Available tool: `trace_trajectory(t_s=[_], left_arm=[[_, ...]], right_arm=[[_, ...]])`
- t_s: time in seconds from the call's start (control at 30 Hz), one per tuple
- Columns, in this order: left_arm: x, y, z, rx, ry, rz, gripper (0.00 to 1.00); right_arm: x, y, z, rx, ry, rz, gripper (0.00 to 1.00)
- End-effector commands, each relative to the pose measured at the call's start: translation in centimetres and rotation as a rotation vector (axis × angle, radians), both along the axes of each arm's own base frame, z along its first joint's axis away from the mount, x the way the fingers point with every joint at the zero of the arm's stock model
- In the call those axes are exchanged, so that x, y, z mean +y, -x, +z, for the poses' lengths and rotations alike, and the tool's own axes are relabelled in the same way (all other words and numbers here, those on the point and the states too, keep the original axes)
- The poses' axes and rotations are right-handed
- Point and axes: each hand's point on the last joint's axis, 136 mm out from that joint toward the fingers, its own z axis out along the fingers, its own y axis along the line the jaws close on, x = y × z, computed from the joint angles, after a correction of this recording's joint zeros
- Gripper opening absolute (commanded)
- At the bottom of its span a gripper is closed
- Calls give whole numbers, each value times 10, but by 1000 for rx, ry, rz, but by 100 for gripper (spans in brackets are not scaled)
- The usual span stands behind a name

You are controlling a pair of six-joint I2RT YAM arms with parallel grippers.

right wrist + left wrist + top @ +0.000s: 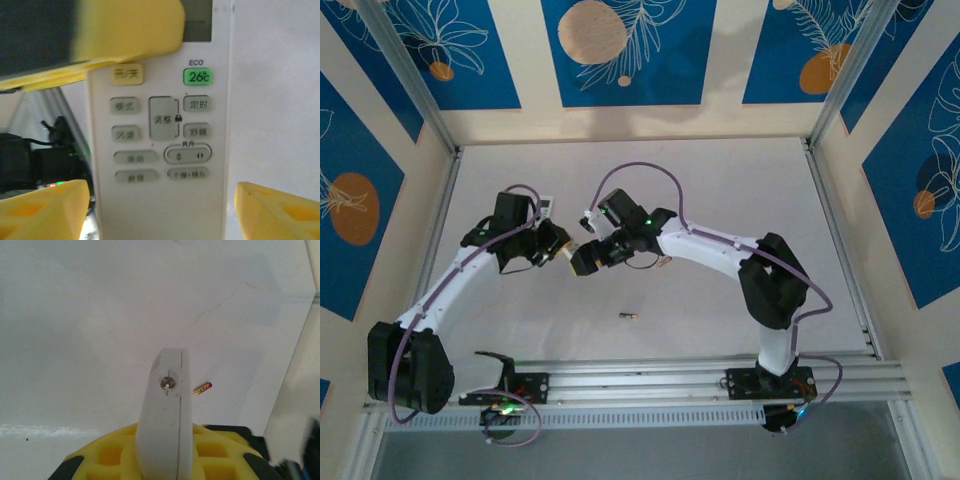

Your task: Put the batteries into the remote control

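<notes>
Clearly the left gripper (165, 460) is clenched on the white remote (167, 410) at the lower middle of its wrist view. The right gripper (162, 210) is released, its yellow fingers (45, 210) standing either side of the button face. With only one end of the remote pinched, I judge a push from the right arm could twist it in the pads. A careless sweep could also roll away the lone battery (202, 388) lying loose on the table just right of the remote's tip.

on the remote control (160, 200), "eco" above a green button (197, 76) marked "26°c"; chinese labels on other buttons, blurred
</notes>
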Motion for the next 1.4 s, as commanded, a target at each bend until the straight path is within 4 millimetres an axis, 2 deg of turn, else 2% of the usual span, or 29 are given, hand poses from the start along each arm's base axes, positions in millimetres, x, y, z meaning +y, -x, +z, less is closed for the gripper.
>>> trace_trajectory(t_s=[0.0, 0.1, 0.17, 0.23, 0.3, 0.43, 0.57, 0.63, 0.67, 0.73, 0.8, 0.87, 0.9, 0.97, 1.1, 1.2, 1.27, 1.37], left_arm=[[18, 14, -1, 128, -19, 181, 8], [31, 28, -5, 265, -39, 321, 7], [31, 31, -3, 309, -29, 350, 7], [28, 31, 1, 332, -10, 360, 7], [26, 30, 5, 336, 7, 364, 7], [30, 31, 9, 326, -8, 384, 7], [32, 29, 17, 280, 0, 386, 7], [34, 24, 23, 233, -7, 378, 12], [33, 17, 32, 164, -5, 350, 20], [29, -5, 60, -59, 5, 256, 43], [21, -21, 108, -375, 14, 121, 71], [17, -24, 146, -588, 38, 75, 84], [19, -23, 156, -621, 49, 81, 86], [15, -23, 171, -661, 75, 29, 87], [-7, -29, 186, -671, 257, -58, 88], [-23, -35, 202, -728, 430, -103, 88], [-28, -38, 204, -737, 479, -125, 87], [-32, -37, 215, -781, 558, -146, 79]], right_arm=[[-8, -11, 63, -510, -41, -3, 83], [6, 2, 78, -1007, -40, 108, 89], [17, 2, 79, -1211, 8, 147, 89], [24, -11, 75, -1313, 89, 129, 83], [31, -22, 70, -1380, 128, 106, 73], [44, -26, 67, -1394, 112, 112, 49], [51, -20, 56, -1294, 85, 159, 28], [47, -19, 56, -1237, 67, 143, 20], [43, -20, 59, -1198, 55, 121, 18], [27, -26, 65, -1077, 48, 67, 16], [3, -37, 67, -761, -19, -21, 16], [-15, -42, 85, -368, -145, -106, 13], [-22, -42, 101, -208, -235, -145, 13], [-29, -42, 130, -44, -414, -179, 13], [-40, -50, 185, 7, -673, -249, 14], [-34, -53, 206, 46, -741, -236, 14], [-27, -55, 213, 87, -786, -214, 15], [-13, -56, 213, 172, -825, -180, 15]])
